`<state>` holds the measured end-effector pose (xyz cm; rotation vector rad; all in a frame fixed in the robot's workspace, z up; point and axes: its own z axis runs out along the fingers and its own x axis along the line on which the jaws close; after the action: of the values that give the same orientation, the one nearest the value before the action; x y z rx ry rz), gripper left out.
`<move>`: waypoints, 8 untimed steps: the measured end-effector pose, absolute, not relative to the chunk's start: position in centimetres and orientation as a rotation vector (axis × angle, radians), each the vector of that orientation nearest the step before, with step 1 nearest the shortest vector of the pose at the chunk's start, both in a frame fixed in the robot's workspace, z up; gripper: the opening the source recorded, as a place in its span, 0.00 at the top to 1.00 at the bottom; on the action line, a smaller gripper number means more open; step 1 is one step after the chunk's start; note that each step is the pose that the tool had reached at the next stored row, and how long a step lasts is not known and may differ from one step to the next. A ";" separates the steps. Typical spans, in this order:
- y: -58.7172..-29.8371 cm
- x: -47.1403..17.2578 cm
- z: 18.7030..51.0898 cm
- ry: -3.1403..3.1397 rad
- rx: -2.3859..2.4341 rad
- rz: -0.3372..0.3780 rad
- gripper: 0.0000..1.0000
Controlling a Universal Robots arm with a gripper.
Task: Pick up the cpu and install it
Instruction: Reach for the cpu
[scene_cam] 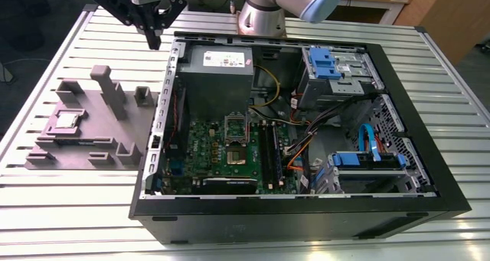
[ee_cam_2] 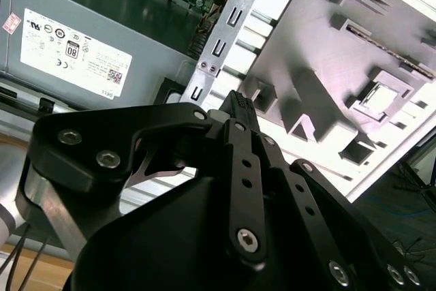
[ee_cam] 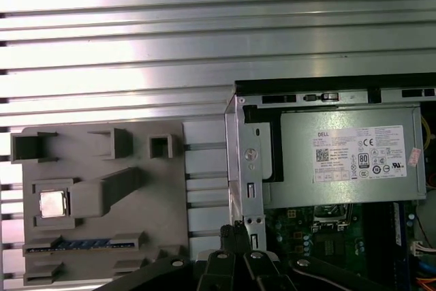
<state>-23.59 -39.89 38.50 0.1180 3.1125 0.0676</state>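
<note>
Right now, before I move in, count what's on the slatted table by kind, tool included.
cpu: 1
grey holder block: 1
open computer case: 1
power supply box in the case: 1
tool: 1
Total: 5

The cpu (scene_cam: 67,120) was a small, flat, square chip with a silvery metal top and a thin pale rim. It lay level, metal side up, seated in a square pocket of the grey holder block (scene_cam: 96,132), which stood on the surface at the exterior view's left, apart from the open computer case (scene_cam: 306,218). In the first wrist view its top shone bright.
</note>
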 end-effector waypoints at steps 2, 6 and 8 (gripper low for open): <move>-39.9 -23.7 38.5 3.113 0.118 0.068 0.89; -39.9 -23.8 38.5 3.113 0.118 0.068 0.89; -39.9 -23.8 38.5 3.112 0.118 0.068 0.89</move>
<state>-23.85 -39.89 38.50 0.1180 3.1125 0.0677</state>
